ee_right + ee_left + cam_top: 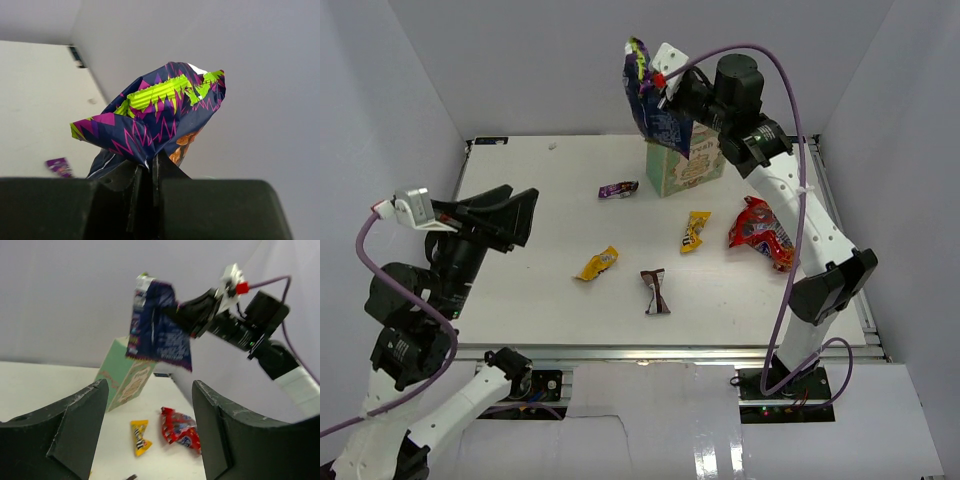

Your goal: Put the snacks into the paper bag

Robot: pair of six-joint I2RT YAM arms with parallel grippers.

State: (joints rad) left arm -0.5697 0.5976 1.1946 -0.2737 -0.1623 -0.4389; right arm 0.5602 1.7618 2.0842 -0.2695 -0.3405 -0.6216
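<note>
Left gripper [525, 218] [150, 390]: hovering over the left side of the table [540, 180], its jaws standing wide apart and holding nothing.
Right gripper [665, 85] [147, 170]: pinching one edge of the dark blue chip bag [650, 105] [160, 330] [160, 120], its jaws pressing together on the foil, high above the far side of the table.
Dark blue chip bag: hanging in the air from the right gripper, crumpled, its green-striped seal showing at the top in the right wrist view. Its lower edge is sitting just over the top of the paper bag [685, 165] [127, 377]; whether the two are touching cannot be told.
Paper bag: standing upright near the far edge, mint green, its cream label facing the arms.
Purple wrapper [618, 189] [60, 166]: lying flat just left of the paper bag.
Red chip bag [763, 235] [181, 429]: lying on the right side of the table, near the right arm.
First yellow candy packet [696, 231] [140, 437]: lying just left of the red chip bag.
Second yellow candy packet [597, 264]: lying near mid-table, left of the bar wrapper.
Brown-white bar wrapper [656, 291]: lying closest to the near edge.
</note>
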